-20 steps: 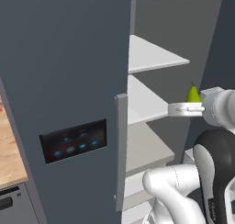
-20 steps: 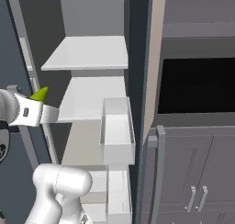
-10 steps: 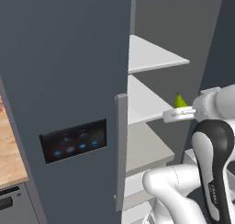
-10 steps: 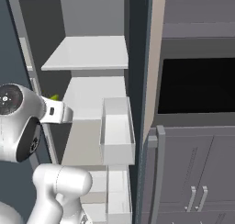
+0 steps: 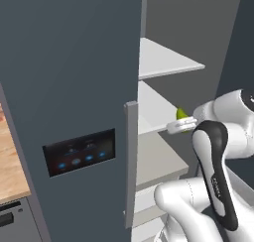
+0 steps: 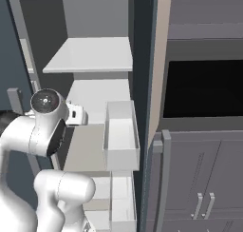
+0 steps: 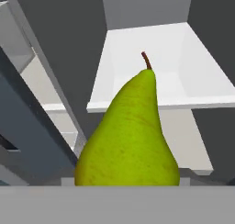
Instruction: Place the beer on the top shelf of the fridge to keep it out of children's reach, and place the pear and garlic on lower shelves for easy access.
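White shelves (image 7: 151,87) lie ahead in the open fridge (image 5: 74,87); your gripper (image 5: 179,127) grasps the pear (image 7: 128,136) just outside. Push deep over a lower shelf (image 5: 156,159) before releasing.

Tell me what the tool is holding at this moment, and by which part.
The tool holds the pear by its wide lower body; the stem end points away from the hand, toward the fridge shelves.
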